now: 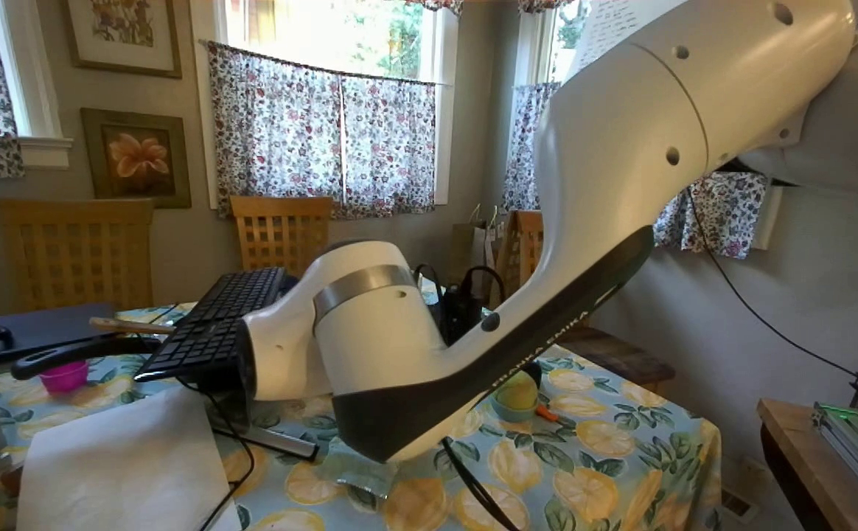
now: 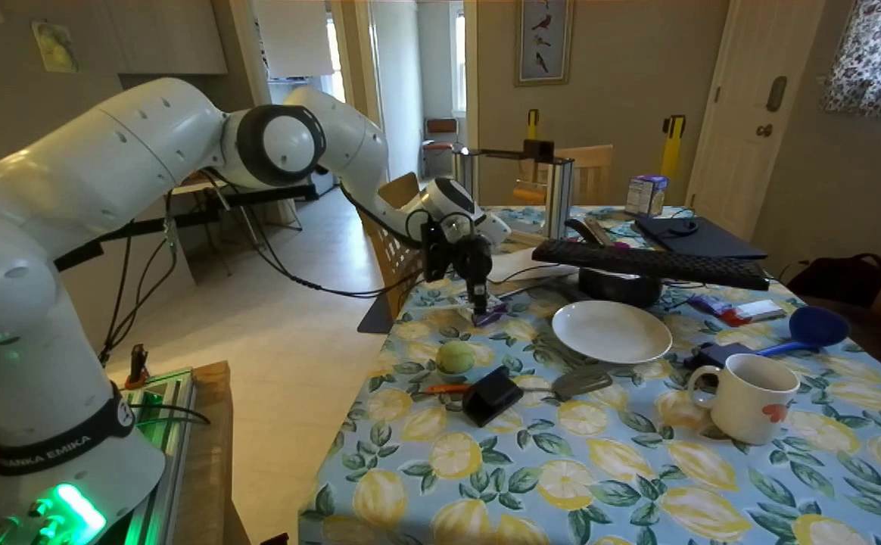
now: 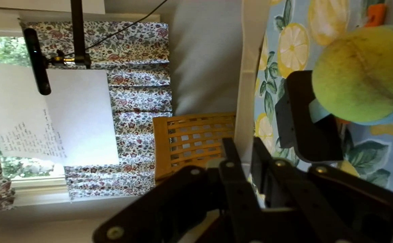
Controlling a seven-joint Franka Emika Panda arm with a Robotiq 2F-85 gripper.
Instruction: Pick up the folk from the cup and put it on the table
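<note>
The coming move turns on how the fork (image 3: 249,67) lies to the lemon-printed worktop (image 2: 531,446): in the wrist view its long axis extends from the fingers (image 3: 233,182), up and slightly to the right until the top of the frame cuts it off, roughly alongside the worktop's edge. That view stands on its side, curtains (image 3: 142,98) to the left and worktop to the right, so I judge the fork near level, with the worktop below the fingers. There is a single arm (image 2: 100,159), so the job falls to it. The fingers are drawn close and pinch the pale fork between their tips; no tines show there, so the name leans partly on the task sentence. The fork, then, is in the fingers. The white mug (image 2: 751,401), which I take for the task's cup, stands upright well apart from them, to their right in an exterior view, with the white plate (image 2: 611,331) between. To the right of the fingers in the wrist view are a black box-shaped thing (image 3: 306,118) and a round yellow-green thing (image 3: 362,74) resting in a pale blue bowl (image 1: 511,414). What seems left is to lower the fork onto a bare stretch of worktop, clear of these, and part the fingers.
</note>
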